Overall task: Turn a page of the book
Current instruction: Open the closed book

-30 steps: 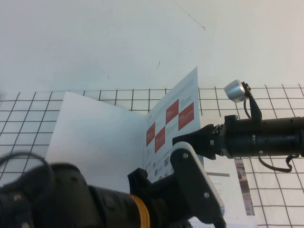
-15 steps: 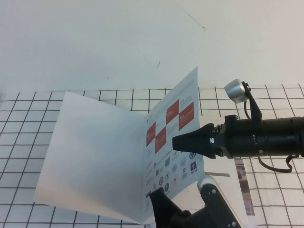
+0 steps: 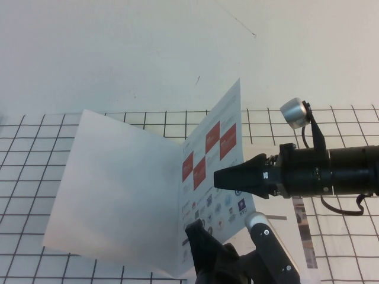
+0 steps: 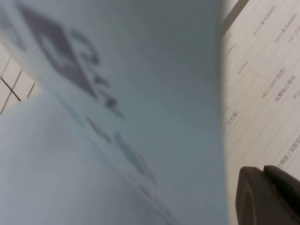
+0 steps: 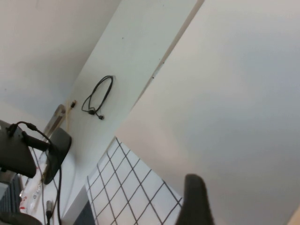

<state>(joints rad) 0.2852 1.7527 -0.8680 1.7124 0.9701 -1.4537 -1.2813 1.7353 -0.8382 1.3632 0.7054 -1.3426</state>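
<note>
**Inspector A:** The page [image 3: 214,177] stands raised, tilted, rising from the spine of the book [image 3: 124,189]. Its checker-and-logo face is turned toward the desk's left side. The book lies open on the gridded desk [image 3: 35,171], roughly mid-desk toward the near edge; its blank white leaf lies to the left, and a printed page [image 3: 278,228] lies flat to the right.

**Inspector B:** Grippers?

**Inspector A:** The right gripper [image 3: 220,176] reaches in from the right edge, its tip at the raised page's right edge. Its fingers look pressed together to a point, apparently pinching the page. The left gripper [image 3: 228,248] sits at the near edge, beneath the page's lower edge, fingers closed.

**Inspector B:** Wrist views?

**Inspector A:** The left wrist shows the page [image 4: 140,93] close overhead, blurred, beside table text. The right wrist shows mostly pale surface and grid.
</note>
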